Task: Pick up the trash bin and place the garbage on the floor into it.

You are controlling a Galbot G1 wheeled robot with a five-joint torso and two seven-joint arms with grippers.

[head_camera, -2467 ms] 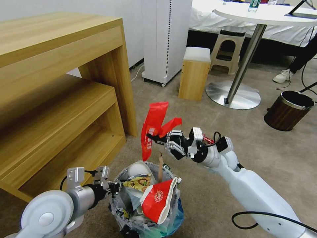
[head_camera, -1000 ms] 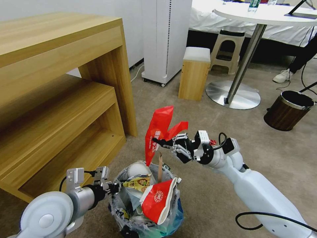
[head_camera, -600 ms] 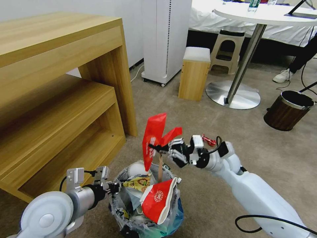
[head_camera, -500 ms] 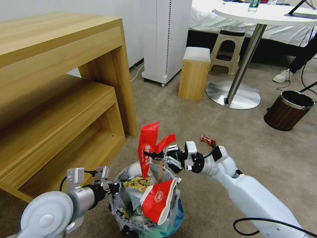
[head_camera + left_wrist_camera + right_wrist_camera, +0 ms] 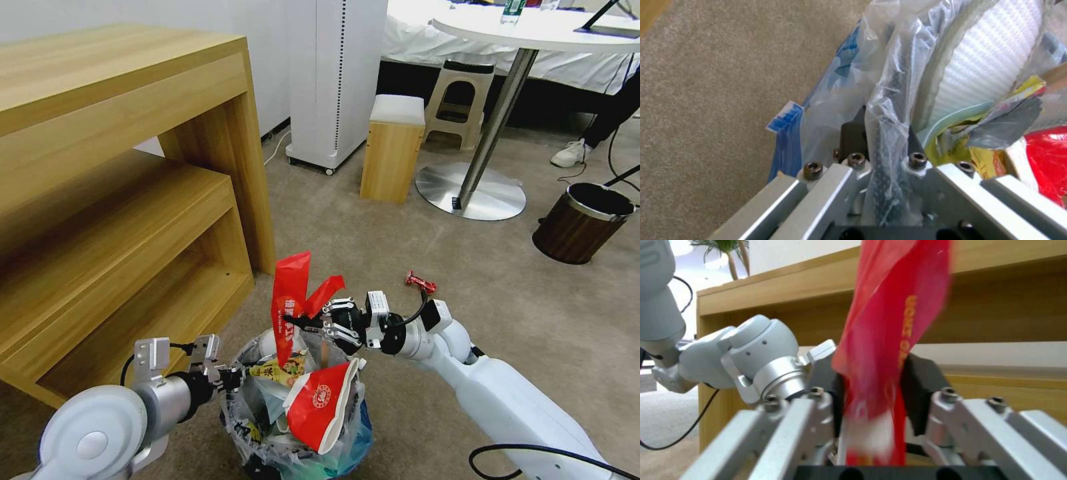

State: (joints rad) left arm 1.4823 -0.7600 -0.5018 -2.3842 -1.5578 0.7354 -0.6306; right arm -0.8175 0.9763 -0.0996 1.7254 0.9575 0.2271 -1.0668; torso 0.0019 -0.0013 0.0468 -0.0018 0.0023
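Red wrapper [image 5: 291,303] hangs in our right gripper [image 5: 293,321], its lower end just over the full trash bin [image 5: 297,407]. Our left gripper [image 5: 230,379] is clamped on the bin's rim. We judge this the drop step; the right claw is opening. Another wrapper [image 5: 421,283] lies on the carpet.

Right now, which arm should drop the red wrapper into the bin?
Right. The right gripper is opening to release the red wrapper, just above the trash bin. The left gripper is shut on the bin's rim, holding it.
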